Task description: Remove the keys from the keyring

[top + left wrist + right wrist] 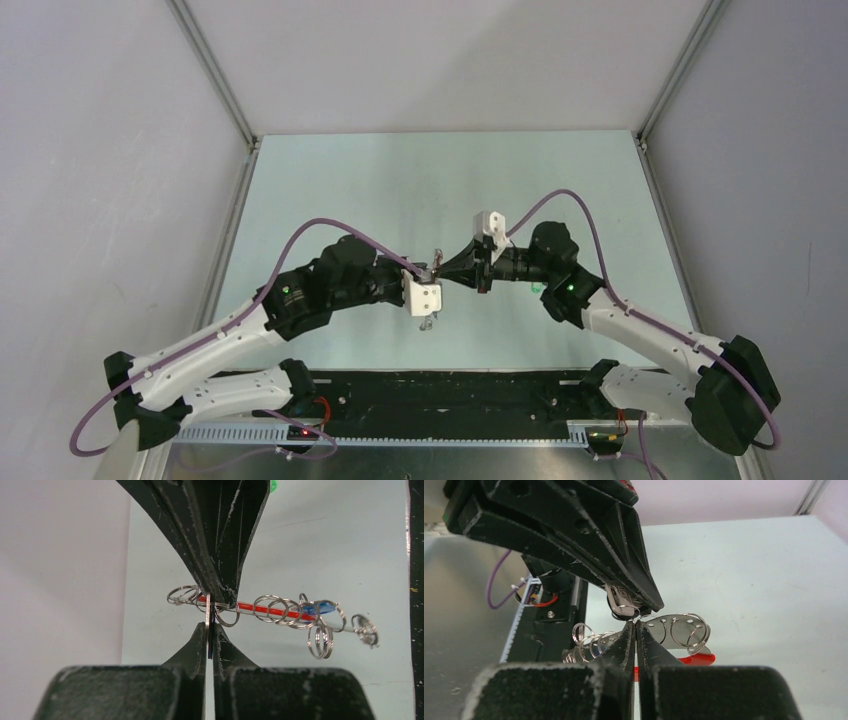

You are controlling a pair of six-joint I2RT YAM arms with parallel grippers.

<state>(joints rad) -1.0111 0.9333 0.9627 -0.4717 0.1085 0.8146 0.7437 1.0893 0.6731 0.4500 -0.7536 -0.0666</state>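
The red oval keyring [246, 605] hangs in the air between the two arms and shows edge-on as a thin red bar. A row of silver split rings [320, 642] is threaded along it, and a blue plastic tag [322, 608] sits near its far end. At the near end of the loop, the left gripper [209, 630] is clenched on a flat silver metal key [620, 602], which it pinches by the head. Right beside that grasp, the right gripper [636, 627] is clamped on the keyring itself, so the two sets of fingertips nearly touch. The pale green table [400, 180] lies well below the loop. By my reading, at least one key is off already. The pinched key looks joined to the loop through its small ring, and working it free is the step in hand. The blue-tagged one also waits on the loop. I cannot make out a black tag.
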